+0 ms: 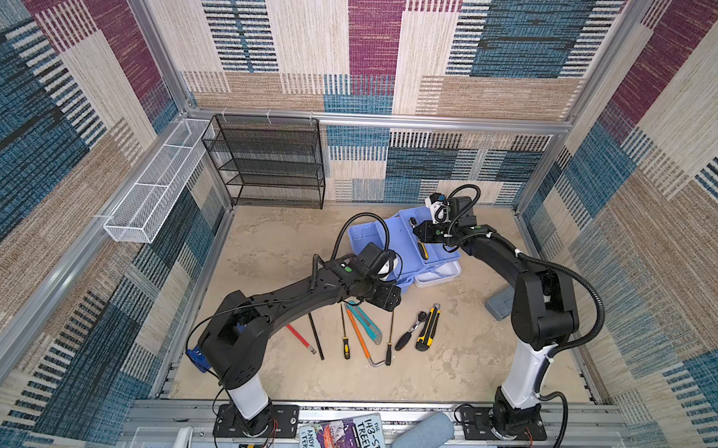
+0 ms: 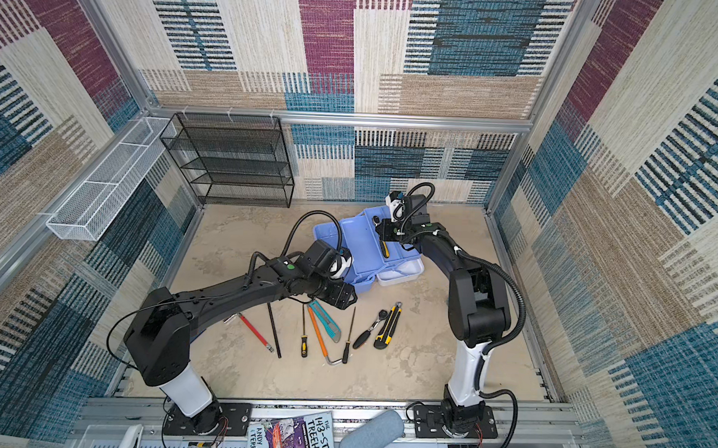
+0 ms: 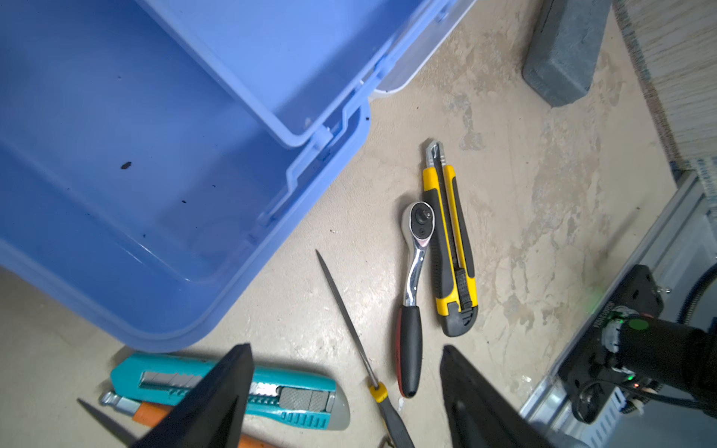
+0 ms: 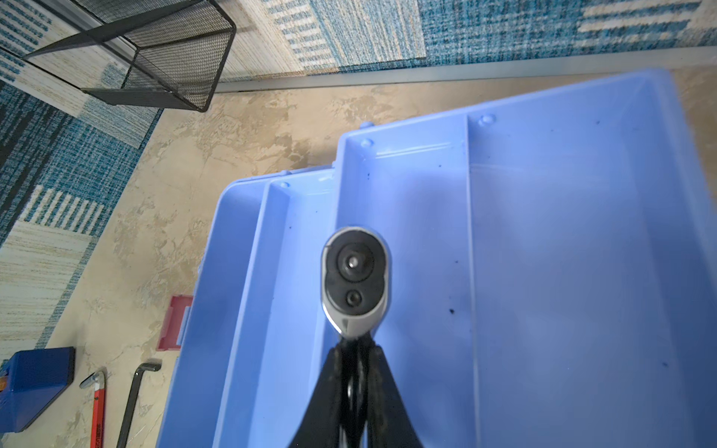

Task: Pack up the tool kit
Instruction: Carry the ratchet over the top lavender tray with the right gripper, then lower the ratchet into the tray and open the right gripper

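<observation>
**A:** Carpet-patterned walls all round and a mottled beige table [image 1: 273, 250]. The box [image 1: 403, 256] sits open toward the back, right of middle, with its trays stepped out. The white lid [image 1: 438, 274] pokes out from under its right side. What worries you?

**B:** The box first. Those trays overhang, so I'd guess a downward push could rock it. The right gripper [image 4: 355, 349] is clamped tight on a ratchet [image 4: 355, 279] above the upper tray [image 4: 426, 232]. It grips the thin neck and the heavy head sticks out. The tool might swivel in the jaws, or land across the divider [image 4: 469, 271] instead of flat.

**A:** And the other arm?

**B:** The left gripper [image 3: 345, 347] hangs empty with its jaws wide, low over the row of tools in front of the box. The file [image 3: 343, 314] lies between its fingers. A second ratchet [image 3: 410, 341] is near it, and a yellow knife [image 3: 450, 248] is just beside that. A careless close could nudge a neighbour or pinch two at once. Both arms are also close at the box, so reaching in together risks a knock.

**A:** What can't you see?

**B:** The box's base is mostly under the trays, so I can't tell what's packed. In both top views the left arm covers the box's near corner. In the right wrist view the fingers hide the held ratchet's handle. I can't tell whether its head touches the tray. A finger partly blocks the teal knife [image 3: 298, 388], and the orange tool [image 3: 151, 413] beside it is cut off.
</observation>
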Available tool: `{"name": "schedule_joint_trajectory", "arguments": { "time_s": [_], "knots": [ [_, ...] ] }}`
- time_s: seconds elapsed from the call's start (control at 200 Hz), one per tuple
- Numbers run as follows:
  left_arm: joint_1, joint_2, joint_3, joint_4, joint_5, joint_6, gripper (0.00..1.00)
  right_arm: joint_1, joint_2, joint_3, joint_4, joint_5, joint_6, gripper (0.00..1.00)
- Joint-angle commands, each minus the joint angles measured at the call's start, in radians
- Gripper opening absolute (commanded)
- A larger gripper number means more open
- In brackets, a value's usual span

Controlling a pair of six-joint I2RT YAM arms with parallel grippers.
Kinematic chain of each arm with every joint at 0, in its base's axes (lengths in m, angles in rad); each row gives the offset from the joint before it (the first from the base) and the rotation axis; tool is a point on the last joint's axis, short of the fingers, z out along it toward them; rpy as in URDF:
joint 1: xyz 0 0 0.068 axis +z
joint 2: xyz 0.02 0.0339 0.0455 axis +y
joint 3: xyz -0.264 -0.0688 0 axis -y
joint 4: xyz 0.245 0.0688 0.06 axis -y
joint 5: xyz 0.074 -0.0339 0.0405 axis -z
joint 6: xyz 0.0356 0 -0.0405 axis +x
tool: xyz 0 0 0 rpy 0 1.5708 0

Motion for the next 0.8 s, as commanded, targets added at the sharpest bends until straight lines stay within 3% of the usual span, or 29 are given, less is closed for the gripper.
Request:
{"name": "schedule_joint_trajectory", "arguments": {
  "time_s": [0.0, 0.376, 0.791],
  "knots": [
    [-0.005, 0.008, 0.01, -0.036, -0.036, 0.028, 0.79, 0.001, 0.01, 0.016, 0.017, 0.006, 0.016, 0.16],
    [-0.021, 0.017, 0.008, -0.036, -0.05, 0.027, 0.79, 0.001, 0.002, 0.029, 0.006, 0.001, 0.031, 0.29],
    [-0.103, 0.047, 0.014, -0.062, -0.067, 0.06, 0.74, 0.002, -0.175, -0.103, 0.085, 0.124, 0.031, 0.57]
  ]
}}
